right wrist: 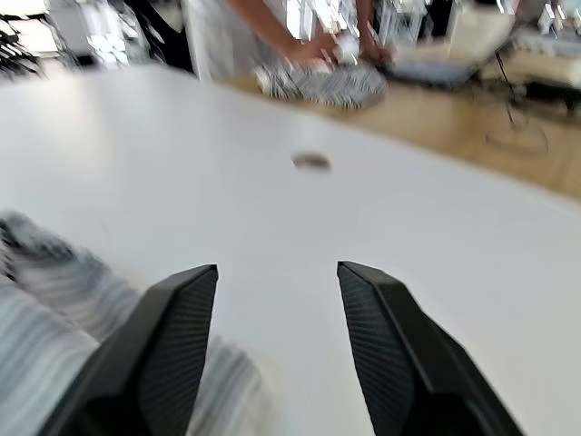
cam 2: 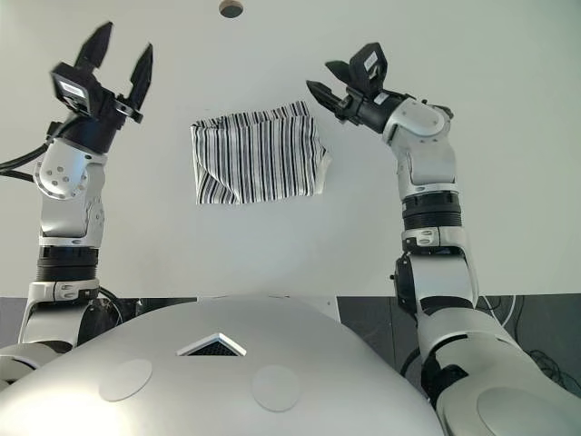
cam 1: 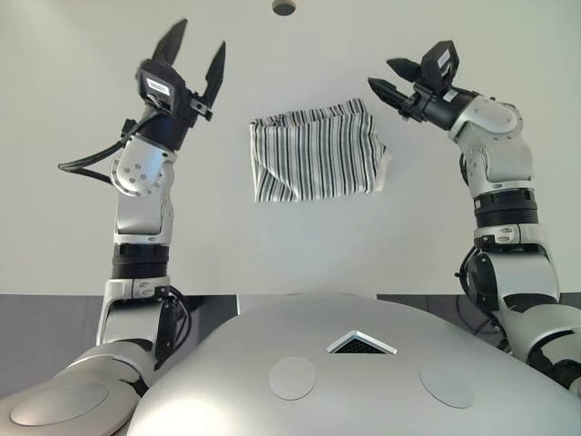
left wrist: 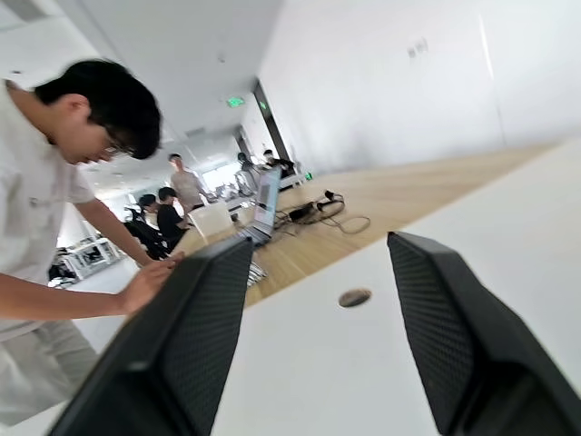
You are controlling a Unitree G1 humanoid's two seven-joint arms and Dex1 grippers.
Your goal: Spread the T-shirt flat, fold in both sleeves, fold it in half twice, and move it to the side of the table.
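While folded T-shirt (cam 1: 315,150) lies on table (cam 1: 272,232), left hand (cam 1: 201,34), right hand (cam 1: 382,73) gape empty.

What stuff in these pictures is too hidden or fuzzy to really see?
1. T-shirt, head views: its top layer covers the sleeves and the folds underneath.
2. T-shirt, right wrist view: blurred, cut by the edge, partly behind a finger of the right gripper.
3. The round spot on the table: too small to tell what it is; the left eye view's top edge cuts it.
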